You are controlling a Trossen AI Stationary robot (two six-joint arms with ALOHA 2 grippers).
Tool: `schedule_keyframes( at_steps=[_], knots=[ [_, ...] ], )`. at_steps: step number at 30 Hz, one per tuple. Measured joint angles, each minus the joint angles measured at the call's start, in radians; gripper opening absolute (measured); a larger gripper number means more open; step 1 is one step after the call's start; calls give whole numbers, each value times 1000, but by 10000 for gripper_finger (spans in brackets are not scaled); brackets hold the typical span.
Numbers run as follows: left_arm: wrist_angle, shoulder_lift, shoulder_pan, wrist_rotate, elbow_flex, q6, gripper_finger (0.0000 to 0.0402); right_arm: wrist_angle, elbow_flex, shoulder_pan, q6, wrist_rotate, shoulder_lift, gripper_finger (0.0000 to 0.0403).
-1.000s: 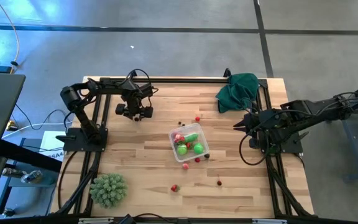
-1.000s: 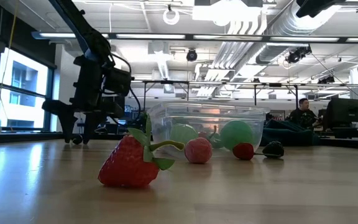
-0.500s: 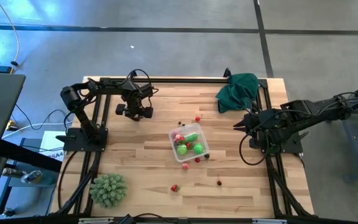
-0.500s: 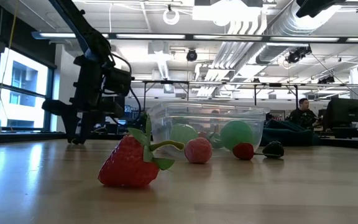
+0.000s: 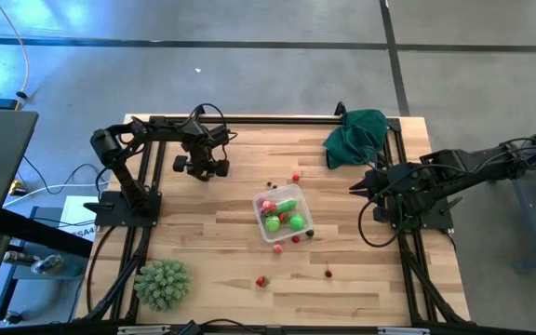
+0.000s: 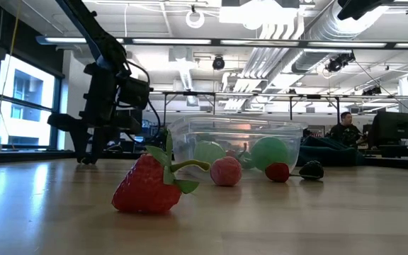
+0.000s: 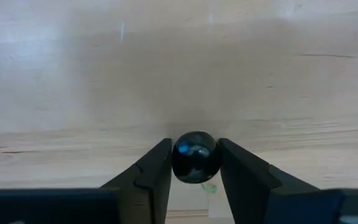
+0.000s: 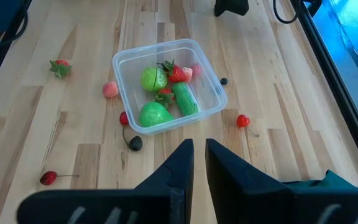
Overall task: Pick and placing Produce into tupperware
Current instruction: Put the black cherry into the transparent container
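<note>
Left gripper (image 7: 195, 163) low over the table (image 7: 73, 74), clamped on a dark round berry (image 7: 195, 155), prob. a blueberry. Right gripper (image 8: 199, 155) waits w/ fingers nearly together, facing the box (image 8: 168, 84).

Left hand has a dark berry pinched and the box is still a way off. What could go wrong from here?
1. The left hand grips the round dark berry only at its fingertips, so it may squirt out during the carry.
2. The tupperware is light and already holds green pieces; a low approach could nudge it.
3. Loose red berries and a dark piece lie against the box's sides, so a missed drop might scatter them. The right hand waits at the table's edge.
</note>
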Motion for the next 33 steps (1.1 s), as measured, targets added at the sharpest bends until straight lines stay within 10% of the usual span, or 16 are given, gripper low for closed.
schedule_keyframes(
  at_steps=[14, 33],
  knots=[
    [-100, 0, 0, 43, 95, 80, 112, 0, 0, 0, 0, 0, 0, 32],
    [-232, 4, -318, -146, 728, 110, 113, 0, 0, 0, 0, 0, 0, 32]
  ],
)
